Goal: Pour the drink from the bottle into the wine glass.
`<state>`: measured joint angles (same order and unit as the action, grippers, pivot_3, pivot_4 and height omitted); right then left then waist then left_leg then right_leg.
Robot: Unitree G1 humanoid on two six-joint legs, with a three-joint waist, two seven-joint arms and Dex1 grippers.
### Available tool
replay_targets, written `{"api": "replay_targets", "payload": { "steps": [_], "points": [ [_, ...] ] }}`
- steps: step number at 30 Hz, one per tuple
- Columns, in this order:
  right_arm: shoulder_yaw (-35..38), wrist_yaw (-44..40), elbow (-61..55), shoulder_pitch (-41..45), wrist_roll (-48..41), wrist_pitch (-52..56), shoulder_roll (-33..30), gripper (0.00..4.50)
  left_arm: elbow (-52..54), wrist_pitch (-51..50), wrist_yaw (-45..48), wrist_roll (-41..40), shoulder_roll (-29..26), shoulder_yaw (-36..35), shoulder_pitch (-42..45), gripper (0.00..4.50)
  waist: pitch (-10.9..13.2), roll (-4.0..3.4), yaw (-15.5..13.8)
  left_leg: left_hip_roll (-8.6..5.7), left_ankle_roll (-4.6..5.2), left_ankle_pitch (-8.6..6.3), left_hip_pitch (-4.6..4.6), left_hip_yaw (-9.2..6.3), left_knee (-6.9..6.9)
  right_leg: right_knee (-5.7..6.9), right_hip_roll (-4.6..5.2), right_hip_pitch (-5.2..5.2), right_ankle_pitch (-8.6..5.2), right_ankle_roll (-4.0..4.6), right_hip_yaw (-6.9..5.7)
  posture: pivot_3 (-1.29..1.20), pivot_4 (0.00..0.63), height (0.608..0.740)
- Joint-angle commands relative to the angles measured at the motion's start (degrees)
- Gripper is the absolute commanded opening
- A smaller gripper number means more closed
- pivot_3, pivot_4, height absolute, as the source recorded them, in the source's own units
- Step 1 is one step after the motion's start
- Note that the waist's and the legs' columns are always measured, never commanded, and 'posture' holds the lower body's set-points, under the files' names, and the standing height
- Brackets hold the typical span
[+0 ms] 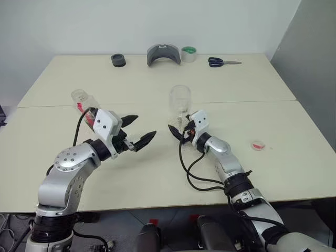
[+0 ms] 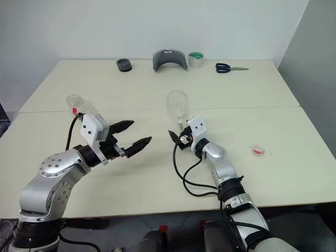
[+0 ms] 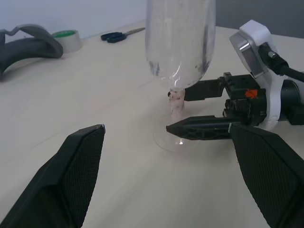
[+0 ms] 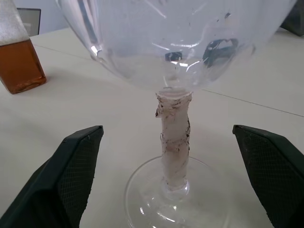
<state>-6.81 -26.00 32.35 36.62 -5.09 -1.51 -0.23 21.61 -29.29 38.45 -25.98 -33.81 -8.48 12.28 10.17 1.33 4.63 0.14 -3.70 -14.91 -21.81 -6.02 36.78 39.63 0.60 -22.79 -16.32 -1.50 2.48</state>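
Note:
The wine glass [image 1: 179, 98] stands upright and empty at the middle of the table, its stem [image 4: 174, 137] wrapped in whitish tape. My right gripper [image 1: 176, 132] is open, level with the table, with one finger on each side of the stem and not pressing on it. The bottle [image 1: 84, 103] stands uncapped at the left, amber drink [image 4: 18, 66] in its lower part. My left gripper [image 1: 145, 126] hangs open and empty above the table, in front of the bottle and pointing toward the glass.
A small red and white cap [image 1: 258, 145] lies on the table to the right. Along the far edge are a black ring [image 1: 118, 60], a grey curved piece [image 1: 163, 54], a tape roll [image 1: 188, 53] and scissors [image 1: 223, 62].

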Motion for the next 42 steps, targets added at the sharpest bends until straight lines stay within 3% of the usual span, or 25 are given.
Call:
{"api": "replay_targets", "payload": {
  "steps": [1, 8, 17, 23, 30, 42],
  "points": [
    [0.11, 0.45, -2.69, -0.62, 0.73, 0.19, -0.71, 4.48, 1.01, 0.73, 0.54, -1.04, 0.08, -0.18, 0.8, 4.5, 0.0, 0.0, -0.01, 0.0, 0.0, 0.0, 0.0, -0.01, 0.0, 0.0, 0.0, 0.0, 0.0, 0.0, -0.01, 0.0, 0.15, 0.74],
    [-1.59, -0.39, -7.02, -4.27, 2.75, 0.26, -2.9, 4.48, 1.6, 0.44, -0.96, -1.71, 1.7, -0.41, 0.08, 4.5, 0.01, -0.01, -0.05, 0.0, 0.0, 0.0, -0.02, -0.01, 0.0, -0.02, 0.0, 0.0, 0.0, 0.0, -0.01, 0.0, 0.15, 0.74],
    [-6.69, -14.95, -37.61, -21.13, -3.27, 12.14, -15.51, 4.48, -3.72, 8.13, -11.35, 8.1, 8.09, -0.74, -10.88, 4.5, 0.07, -0.09, -1.07, 0.31, -0.03, -0.02, -0.07, 0.01, -0.05, -0.32, 0.14, 0.07, 0.02, -0.04, -0.01, 0.0, 0.15, 0.74],
    [-7.1, -19.06, -50.94, -23.03, -8.16, 18.6, -19.97, 4.48, -8.28, 12.85, -19.0, 11.64, 11.19, -5.29, -13.72, 4.5, 0.08, -0.09, -1.51, 0.37, -0.03, -0.03, -0.03, -0.05, -0.05, -0.58, -0.18, 0.19, 0.01, -0.05, -0.09, 0.0, 0.15, 0.74],
    [-8.27, -20.98, -56.16, -22.37, -10.83, 22.99, -22.68, 4.48, -14.89, 17.64, -21.2, 13.07, 10.15, -9.32, -12.0, 4.5, 0.08, -0.09, -1.97, 0.35, -0.06, -0.04, -0.03, -0.07, -0.05, -0.63, -0.18, 0.23, 0.01, -0.04, -0.13, 0.0, 0.15, 0.74],
    [-9.75, -20.1, -56.78, -19.56, -10.89, 24.61, -21.3, 4.48, -27.43, 20.68, -16.94, 10.97, 6.04, -11.67, -2.48, 4.5, 0.08, -0.08, -2.3, 0.31, -0.08, -0.05, -0.04, -0.07, -0.05, -0.64, -0.21, 0.23, 0.01, -0.04, -0.17, 0.0, 0.15, 0.74]
  ]
}}
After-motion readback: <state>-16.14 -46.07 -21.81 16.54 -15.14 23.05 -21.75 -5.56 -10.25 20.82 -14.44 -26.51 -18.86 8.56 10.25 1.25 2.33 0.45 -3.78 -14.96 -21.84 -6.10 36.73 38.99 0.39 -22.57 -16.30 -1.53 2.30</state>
